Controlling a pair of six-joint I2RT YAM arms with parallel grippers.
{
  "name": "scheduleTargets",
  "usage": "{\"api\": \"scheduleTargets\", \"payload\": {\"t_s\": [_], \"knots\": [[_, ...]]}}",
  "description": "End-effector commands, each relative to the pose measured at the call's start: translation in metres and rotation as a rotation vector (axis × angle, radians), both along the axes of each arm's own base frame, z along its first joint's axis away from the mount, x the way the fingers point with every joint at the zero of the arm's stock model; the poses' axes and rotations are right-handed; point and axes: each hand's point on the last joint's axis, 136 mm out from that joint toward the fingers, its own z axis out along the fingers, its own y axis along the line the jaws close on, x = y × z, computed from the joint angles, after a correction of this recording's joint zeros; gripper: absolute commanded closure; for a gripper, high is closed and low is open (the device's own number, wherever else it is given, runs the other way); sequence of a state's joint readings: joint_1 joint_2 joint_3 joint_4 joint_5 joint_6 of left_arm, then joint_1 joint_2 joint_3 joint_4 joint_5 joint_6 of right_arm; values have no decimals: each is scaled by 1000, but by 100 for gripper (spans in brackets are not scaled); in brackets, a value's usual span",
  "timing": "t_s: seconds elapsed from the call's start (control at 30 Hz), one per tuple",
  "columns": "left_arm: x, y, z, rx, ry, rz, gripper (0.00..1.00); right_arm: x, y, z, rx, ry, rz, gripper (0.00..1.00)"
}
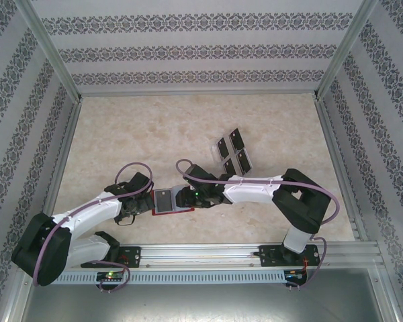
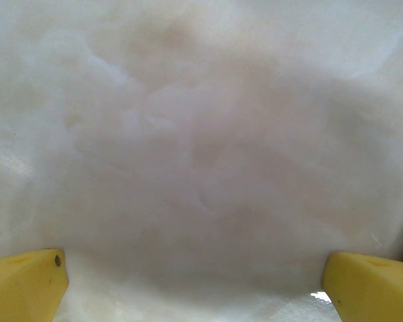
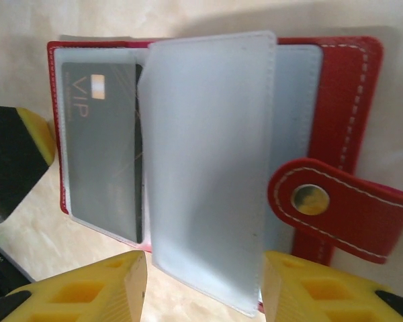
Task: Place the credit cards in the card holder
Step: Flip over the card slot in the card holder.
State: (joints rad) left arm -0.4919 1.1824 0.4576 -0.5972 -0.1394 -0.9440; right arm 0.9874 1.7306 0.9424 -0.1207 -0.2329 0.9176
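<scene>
- While your right gripper (image 3: 201, 285) sits half open, its fingers (image 3: 87, 295) straddle a clear pocket (image 3: 208, 168) of the card holder (image 3: 339, 87).
- Left gripper (image 2: 195, 282): wide open, empty, over bare worktop (image 2: 201, 134).
- Card holder lies open at the near edge, one credit card (image 3: 101, 154) pocketed.
- Four more credit cards (image 1: 242, 159) sit mid-worktop, close together.

The left tool (image 2: 195, 292) spreads 2 yellow fingers (image 2: 23, 285) wide above blurred table (image 2: 201, 134).
</scene>
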Motion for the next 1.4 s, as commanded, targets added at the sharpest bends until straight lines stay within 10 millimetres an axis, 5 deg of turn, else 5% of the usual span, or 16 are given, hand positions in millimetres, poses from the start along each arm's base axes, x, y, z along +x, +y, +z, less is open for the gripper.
{"api": "scheduleTargets", "payload": {"t_s": [0.0,0.37,0.6,0.93,1.1,1.37], "knots": [[28,-66,-17,-322,-116,-72,0,1,10,6,19,-6,-3,52],[29,-60,-13,-302,-128,-60,0,-2,38,25,75,-24,48,52],[29,-29,3,-281,-167,48,0,-1,63,33,109,-26,87,52],[30,2,37,-265,-253,128,0,-11,95,9,110,43,148,52],[28,1,34,-281,-253,135,0,-12,96,10,116,46,158,53],[44,-22,44,-386,-299,51,0,3,65,56,156,-50,103,53]]}}
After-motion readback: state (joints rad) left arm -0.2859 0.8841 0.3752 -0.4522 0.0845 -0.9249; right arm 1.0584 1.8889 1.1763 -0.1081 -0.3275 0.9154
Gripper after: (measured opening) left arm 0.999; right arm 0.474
